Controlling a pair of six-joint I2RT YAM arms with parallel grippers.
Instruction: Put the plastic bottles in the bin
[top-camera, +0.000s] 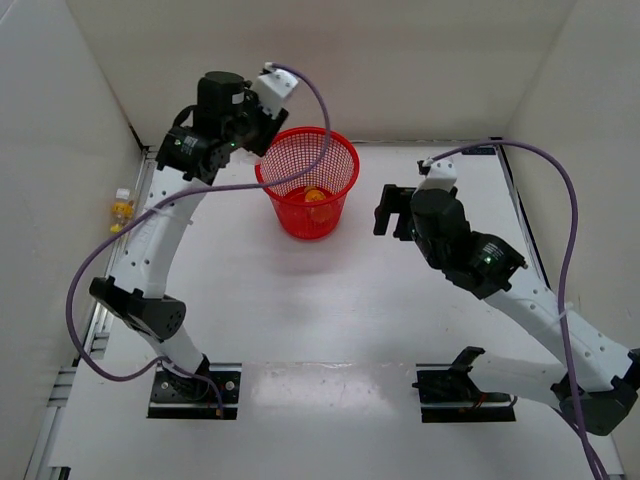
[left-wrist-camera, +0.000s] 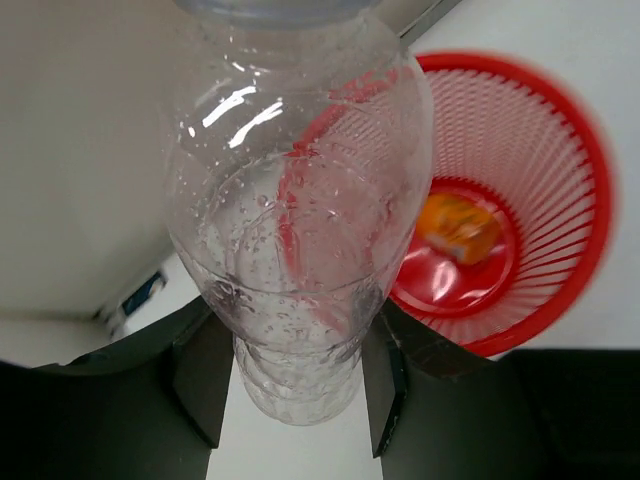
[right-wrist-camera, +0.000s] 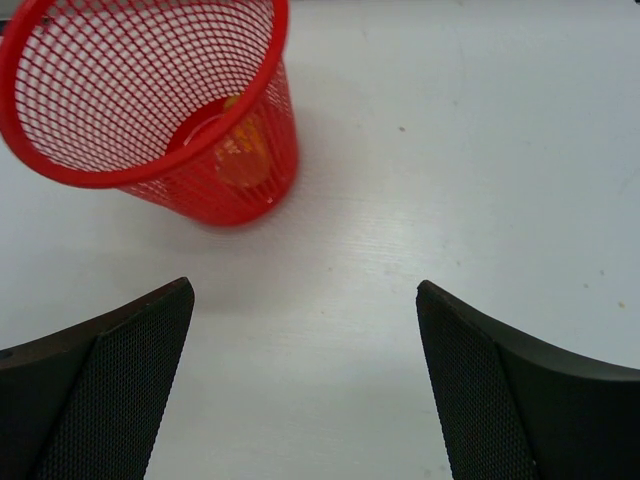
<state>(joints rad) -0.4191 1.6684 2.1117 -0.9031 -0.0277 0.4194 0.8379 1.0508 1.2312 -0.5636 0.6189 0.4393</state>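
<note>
The red mesh bin (top-camera: 300, 217) stands at the table's back centre, with the stubby orange bottle (top-camera: 315, 196) lying on its bottom. My left gripper (top-camera: 264, 110) is shut on the longer clear bottle (top-camera: 277, 84) and holds it in the air at the bin's back left rim. In the left wrist view the clear bottle (left-wrist-camera: 300, 200) sits between the fingers (left-wrist-camera: 205, 375), left of the bin (left-wrist-camera: 600, 200) and the orange bottle (left-wrist-camera: 455, 225). The tiny bottle with the yellow band (top-camera: 122, 208) stands by the left wall. My right gripper (top-camera: 392, 210) is open and empty, right of the bin (right-wrist-camera: 100, 180).
White walls close in the table on the left, back and right. The tiny bottle stands on the rail strip outside the table's left edge. Purple cables loop over both arms, one over the bin's rim.
</note>
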